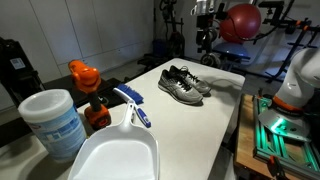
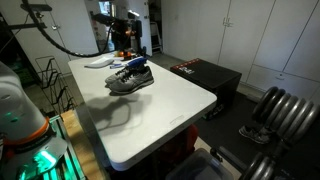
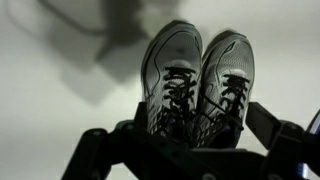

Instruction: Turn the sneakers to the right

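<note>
**Sneakers side by side on the white table, gripper spread at their heel end**

Exterior view: sneakers [image 1: 185, 83] sit as a pair near the middle of the white table [image 1: 225, 120], touching each other; dark gray-black uppers, lighter gray soles; at the near end, well apart from them, a white dustpan [image 1: 115, 152], blue brush [image 1: 133, 106], orange drill [image 1: 86, 80] and white tub [image 1: 52, 122]; the robot's white arm [image 1: 300, 78] shows at the right frame edge, its gripper at the top, beyond the sneakers.

Exterior view: the pair [image 2: 130, 77] stands upright on its soles on the table [image 2: 170, 110], with a dark shadow [image 2: 113, 110] on the tabletop just beside it; black box [image 2: 205, 72] beyond the table edge.

Wrist view: sneakers [image 3: 197, 85] fill the centre, toes toward the top, dark laces and pale toe mesh visible; gripper [image 3: 185, 140] is at the bottom, by the heels; fingers [image 3: 92, 148] spread wide, one out on each side of the pair; too dark to tell whether anything touches.
</note>
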{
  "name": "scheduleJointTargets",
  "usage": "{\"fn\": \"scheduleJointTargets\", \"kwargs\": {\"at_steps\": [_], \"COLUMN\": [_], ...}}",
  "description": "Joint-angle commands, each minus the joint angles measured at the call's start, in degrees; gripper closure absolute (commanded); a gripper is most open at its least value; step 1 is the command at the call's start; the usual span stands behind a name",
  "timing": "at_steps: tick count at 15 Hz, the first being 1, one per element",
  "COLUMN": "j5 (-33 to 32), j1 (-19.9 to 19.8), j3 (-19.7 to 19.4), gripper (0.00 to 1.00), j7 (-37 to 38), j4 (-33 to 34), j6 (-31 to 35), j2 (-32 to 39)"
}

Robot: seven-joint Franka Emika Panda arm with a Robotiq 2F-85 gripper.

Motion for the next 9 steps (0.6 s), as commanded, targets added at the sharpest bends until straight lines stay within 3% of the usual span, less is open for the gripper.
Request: {"fn": "scheduleJointTargets", "kwargs": {"at_steps": [1,9], "j5": [-2.8,-3.8], "j1": [0.0,1.0], "j3": [2.1,2.7], "gripper": [0.00,0.00], "j7": [3.5,3.4], "j4": [4.7,4.0], "j6": [2.0,18.1], "j2": [7.7,16.1]}}
